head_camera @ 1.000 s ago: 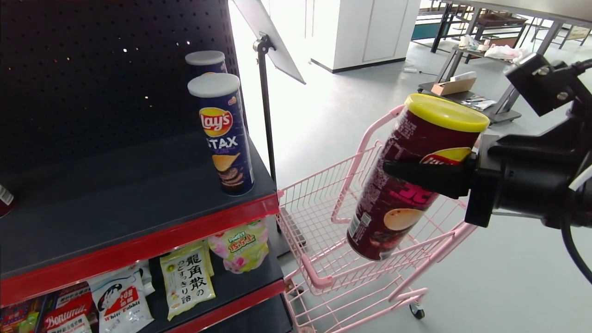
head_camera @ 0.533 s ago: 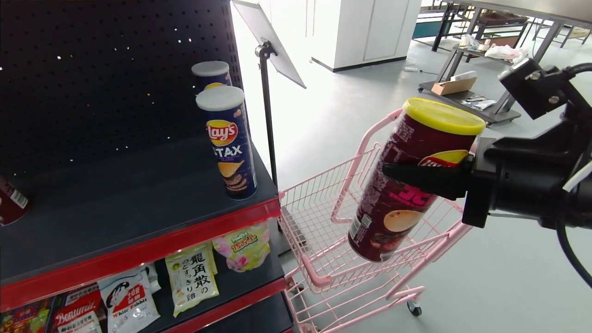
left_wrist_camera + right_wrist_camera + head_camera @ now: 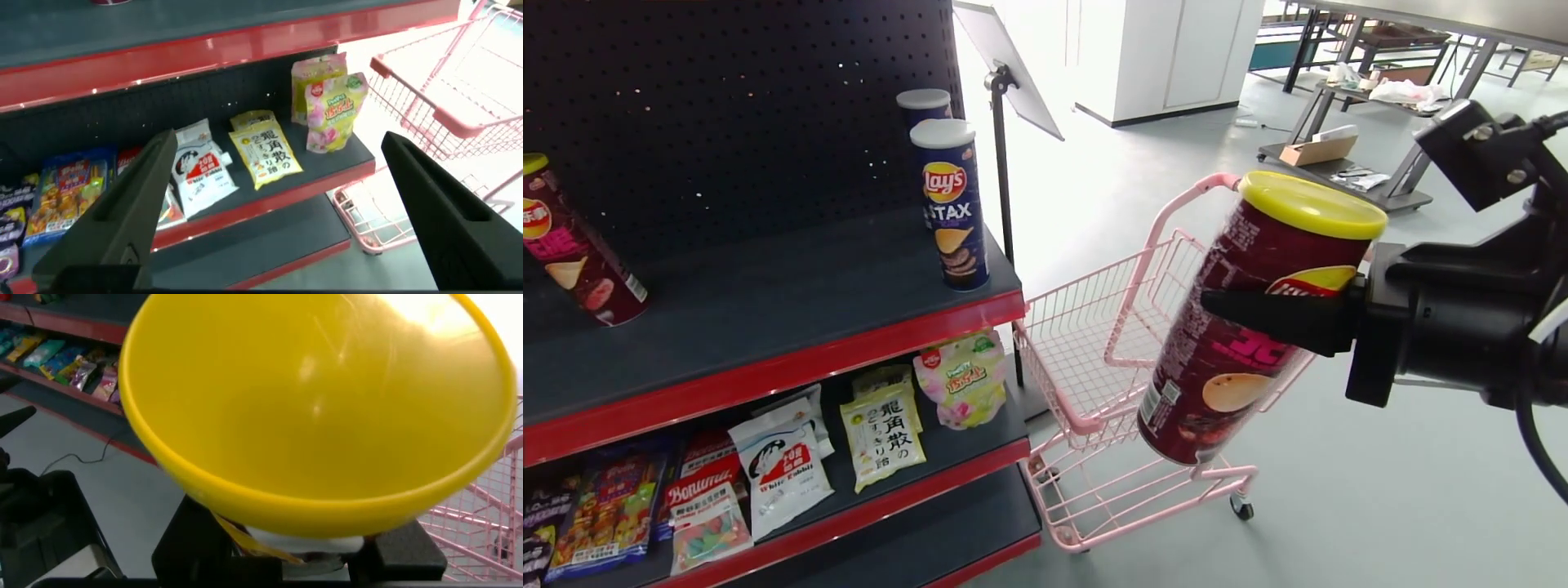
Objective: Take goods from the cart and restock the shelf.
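One red chip can (image 3: pixel 1233 392) hangs tilted, pinched by the right gripper (image 3: pixel 1258 314), near the cart (image 3: pixel 1078 343). Carry it toward nine o'clock, straighten it, then lower it gently onto the shelf (image 3: pixel 768 302). The left gripper (image 3: pixel 278 139) is spread.

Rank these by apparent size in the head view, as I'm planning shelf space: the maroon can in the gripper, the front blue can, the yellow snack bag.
1. Held maroon can, though it is nearest the camera, so its real size is unsure.
2. Front blue can.
3. Yellow snack bag.
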Robot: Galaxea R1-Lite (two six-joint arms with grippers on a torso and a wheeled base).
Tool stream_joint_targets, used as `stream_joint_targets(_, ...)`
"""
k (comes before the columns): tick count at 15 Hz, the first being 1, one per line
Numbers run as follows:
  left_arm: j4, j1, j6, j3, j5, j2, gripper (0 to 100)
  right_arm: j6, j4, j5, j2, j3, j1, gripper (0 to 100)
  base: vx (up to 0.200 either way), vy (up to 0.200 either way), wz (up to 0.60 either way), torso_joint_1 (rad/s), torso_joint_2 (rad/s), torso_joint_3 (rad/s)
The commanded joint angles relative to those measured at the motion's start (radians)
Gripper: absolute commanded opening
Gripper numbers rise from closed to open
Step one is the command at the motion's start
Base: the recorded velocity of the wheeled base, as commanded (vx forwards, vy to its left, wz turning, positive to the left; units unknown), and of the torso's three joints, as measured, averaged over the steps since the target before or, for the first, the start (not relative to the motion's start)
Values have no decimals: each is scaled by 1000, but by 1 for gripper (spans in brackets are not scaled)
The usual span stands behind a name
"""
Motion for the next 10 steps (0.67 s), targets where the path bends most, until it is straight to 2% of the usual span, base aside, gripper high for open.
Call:
stream_joint_targets(1, 0, 0, 0, 0, 0, 1, 100, -1, 0, 1, 1, 1, 1, 0, 0, 0, 0, 0, 0, 0)
stream_joint_targets(5, 0, 0, 0, 0, 0, 1, 100, -1, 0, -2, 5, 5, 1, 0, 0, 0, 0, 0, 0, 0)
stream_joint_targets(10, 0, 0, 0, 0, 0, 1, 100, -1, 0, -4, 4, 20, 1, 0, 0, 0, 600, 5, 1, 2)
